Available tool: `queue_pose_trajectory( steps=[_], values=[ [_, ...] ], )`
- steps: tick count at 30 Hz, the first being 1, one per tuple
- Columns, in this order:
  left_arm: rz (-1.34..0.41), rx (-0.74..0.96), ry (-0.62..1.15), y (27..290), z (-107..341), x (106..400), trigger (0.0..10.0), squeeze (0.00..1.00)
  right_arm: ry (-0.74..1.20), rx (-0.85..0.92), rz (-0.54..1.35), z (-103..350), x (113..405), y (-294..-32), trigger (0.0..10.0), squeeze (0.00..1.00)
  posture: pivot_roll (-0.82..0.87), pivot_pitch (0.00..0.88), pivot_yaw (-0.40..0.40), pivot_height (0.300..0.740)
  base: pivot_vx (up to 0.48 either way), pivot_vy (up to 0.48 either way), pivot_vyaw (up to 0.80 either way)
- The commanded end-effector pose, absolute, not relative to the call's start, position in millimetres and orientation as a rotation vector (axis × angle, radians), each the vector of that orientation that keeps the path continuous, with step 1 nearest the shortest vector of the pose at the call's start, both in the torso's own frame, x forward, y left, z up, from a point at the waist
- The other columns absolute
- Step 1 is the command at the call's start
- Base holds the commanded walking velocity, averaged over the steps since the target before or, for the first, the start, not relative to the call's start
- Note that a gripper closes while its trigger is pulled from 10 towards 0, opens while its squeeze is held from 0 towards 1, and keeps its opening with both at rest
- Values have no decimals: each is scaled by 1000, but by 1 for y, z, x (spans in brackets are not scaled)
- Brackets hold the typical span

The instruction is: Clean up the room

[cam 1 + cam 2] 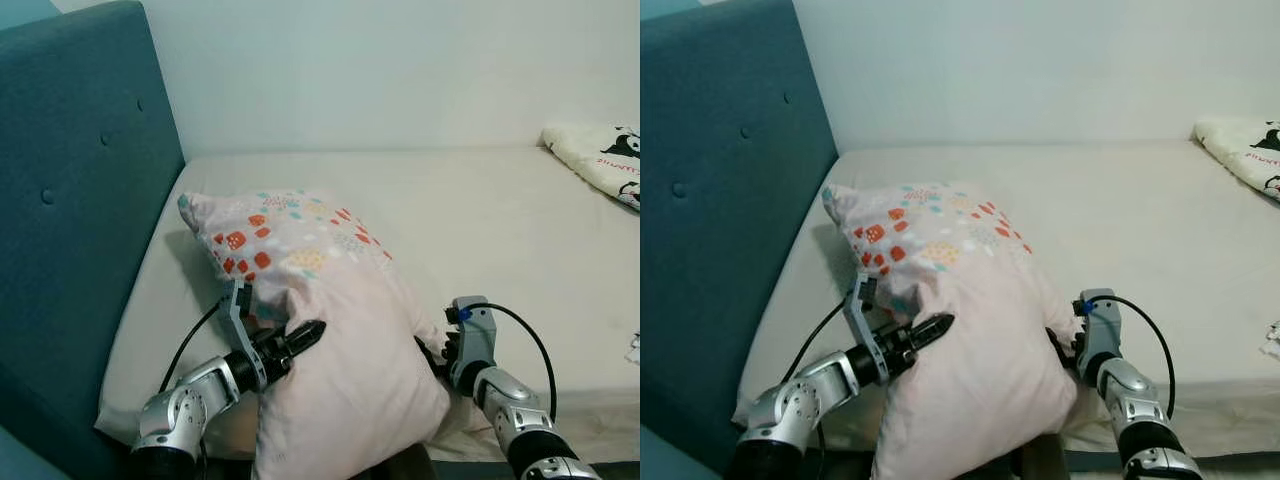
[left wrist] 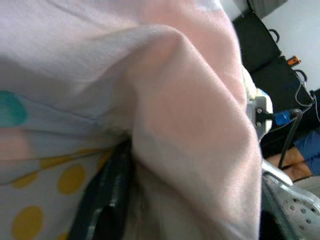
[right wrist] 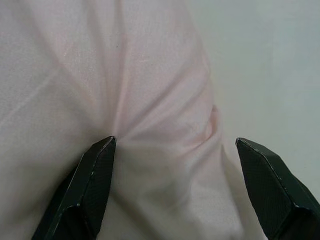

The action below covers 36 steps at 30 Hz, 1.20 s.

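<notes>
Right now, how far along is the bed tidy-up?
Done: pillow is on the mattress near the teal headboard.
In hand: both pincers are on it. Left pincer presses into its left side, fabric bunched around the fingers; right pincer is open, one tip dug into the pillow's corner.
Left: pillow lies skewed, overhanging the front edge; panda-print fabric is unhandled at far right.

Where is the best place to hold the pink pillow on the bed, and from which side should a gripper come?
Probably the pillow's two long side edges near its front end, one gripper from each side. It is soft and bulky and lies lengthwise toward the robot on the mattress. The left gripper and right gripper already sit there, fabric bunching at the fingertips.
</notes>
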<state>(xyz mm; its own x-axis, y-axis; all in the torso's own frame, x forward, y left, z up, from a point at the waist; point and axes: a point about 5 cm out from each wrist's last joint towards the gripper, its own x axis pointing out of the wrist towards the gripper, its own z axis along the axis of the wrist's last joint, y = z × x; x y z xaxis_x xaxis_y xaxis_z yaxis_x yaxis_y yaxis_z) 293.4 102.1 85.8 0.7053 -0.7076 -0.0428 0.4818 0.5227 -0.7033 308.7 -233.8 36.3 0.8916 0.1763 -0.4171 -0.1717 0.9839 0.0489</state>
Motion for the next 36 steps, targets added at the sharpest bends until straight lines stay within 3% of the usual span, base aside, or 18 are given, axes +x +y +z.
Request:
queue_pose_trajectory(
  steps=[1, 10, 15, 19, 25, 30, 31, 35, 36],
  values=[
    [-743, -749, 343, 94, 88, 295, 0, 0, 465, 19, 205, 30, 307, -225, 10000, 0, -2, 0, 3, 540, 0, 0, 0],
    [-743, -750, 347, 77, 95, 311, 0, 0, 453, 30, 207, 31, 308, -222, 10000, 0, -6, 0, 12, 540, 0, 0, 0],
    [-665, -565, 297, 63, 116, 342, 0, 0, 440, 30, 196, 32, 308, -223, 10000, 0, -22, 0, 27, 540, 0, 0, 0],
    [-430, -233, 138, 93, 162, 386, 0, 0, 416, 24, 163, 38, 310, -232, 10000, 0, -29, 0, 33, 540, 0, 0, 0],
    [-307, -116, 47, 114, 190, 401, 0, 0, 402, 23, 154, 41, 311, -235, 10000, 0, -34, 0, 36, 540, 0, 0, 0],
    [-53, 40, -86, 156, 237, 416, 0, 0, 369, 19, 136, 49, 314, -240, 10000, 0, -44, 0, 44, 540, 0, 0, 0],
    [43, 84, -95, 171, 241, 417, 0, 0, 359, 19, 136, 51, 315, -240, 10000, 0, -45, 0, 46, 540, 0, 0, 0],
    [127, 110, -72, 186, 235, 416, 0, 0, 348, 18, 140, 53, 316, -239, 10000, 0, -49, 0, 49, 540, 0, 0, 0],
    [225, 128, -31, 204, 223, 412, 0, 0, 339, 17, 146, 54, 317, -237, 10000, 0, -47, 0, 48, 540, 0, 0, 0]
  ],
)
